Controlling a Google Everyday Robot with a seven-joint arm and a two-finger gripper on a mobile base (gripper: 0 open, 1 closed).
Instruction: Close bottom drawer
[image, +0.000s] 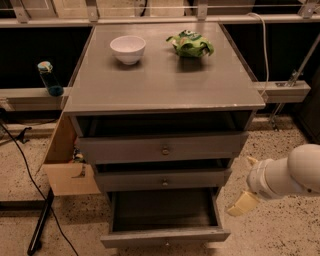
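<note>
The bottom drawer (165, 238) stands pulled out, closing not yet begun, just beside the empty gripper (241, 203), its opening impossible to tell

The single camera looked from in front of the grey cabinet (165, 80) and from above it, facing the drawer fronts and tilted steeply down, so the cabinet's top and the open bottom drawer (165, 236) both showed. It stood near, and the cabinet filled the middle of the view from top to bottom. The gripper (243, 201) sat low to the right of the cabinet, beside the bottom drawer.
</note>
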